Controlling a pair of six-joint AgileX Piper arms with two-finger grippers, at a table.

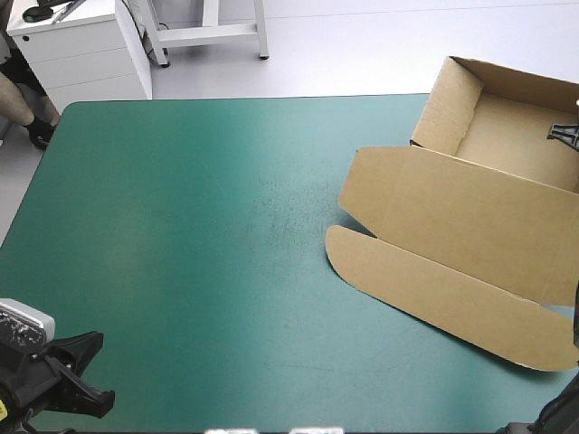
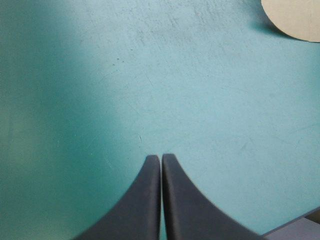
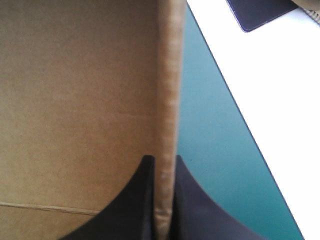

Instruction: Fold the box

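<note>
Wall of the brown box (image 3: 75,100) tight in the right tool (image 3: 162,160), teal-green cover (image 3: 210,150) alongside.

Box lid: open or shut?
Open: the box is a tray with raised sides, its lid flat on the cover. The right tool grips one side.

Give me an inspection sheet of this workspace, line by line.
Surface: teal-green cover, bare across its left and middle, with faint scuffs near the centre.
Job's things: brown box on the right side. It is an open tray with raised walls at the far end and its lid lying flat toward the near edge.
Clutter: nothing seen.
Hands: left hand is shut and empty, over bare cover by the near left corner. Right hand is shut on the box, clamping the edge of a tray wall.
Cables: a dark one by the white drawers, others on the robot's arms.
Surroundings: pale floor beyond the far edge.
</note>
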